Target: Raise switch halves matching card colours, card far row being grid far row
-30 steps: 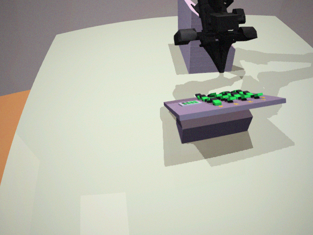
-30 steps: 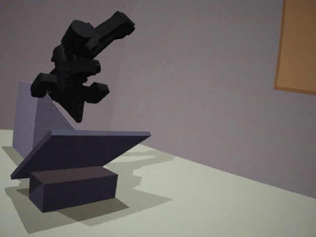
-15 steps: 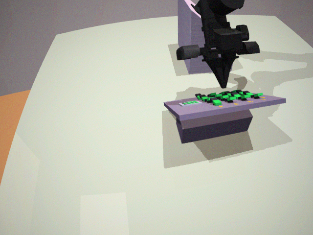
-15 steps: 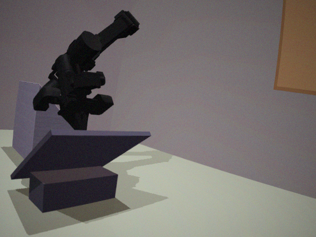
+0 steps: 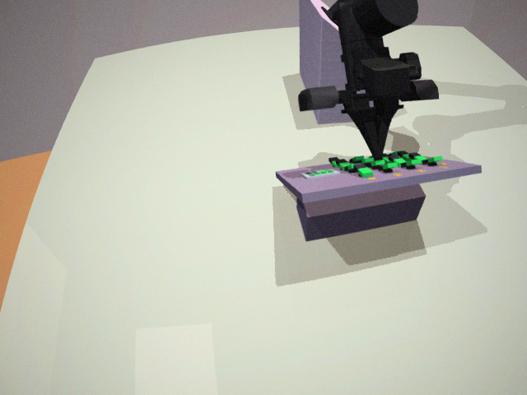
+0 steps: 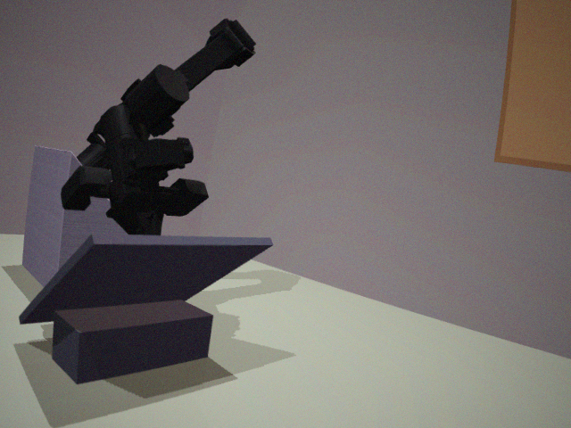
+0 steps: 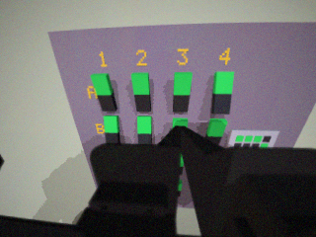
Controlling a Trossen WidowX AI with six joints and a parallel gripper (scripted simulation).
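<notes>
A tilted purple panel (image 5: pixel 332 187) (image 6: pixel 138 271) (image 7: pixel 276 59) carries a grid of green-and-dark-grey rocker switches (image 5: pixel 384 162), with columns numbered 1 to 4 and rows lettered. In the wrist view rows A and B show; the nearer rows are hidden behind my gripper. The small card (image 5: pixel 319 173) (image 7: pixel 254 139) lies on the panel beside the grid. My gripper (image 5: pixel 377 155) (image 7: pixel 179 130) is shut, its fingers forming one point. The tip is down on the near end of switch B3 (image 7: pixel 181 122). In the exterior view the panel hides the fingertips.
The panel rests on a dark purple block (image 5: pixel 361 212) (image 6: pixel 133 336). A tall lilac block (image 5: pixel 314 63) (image 6: pixel 45 207) stands behind the panel at the arm's base. The table's left edge borders an orange floor (image 5: pixel 16 191).
</notes>
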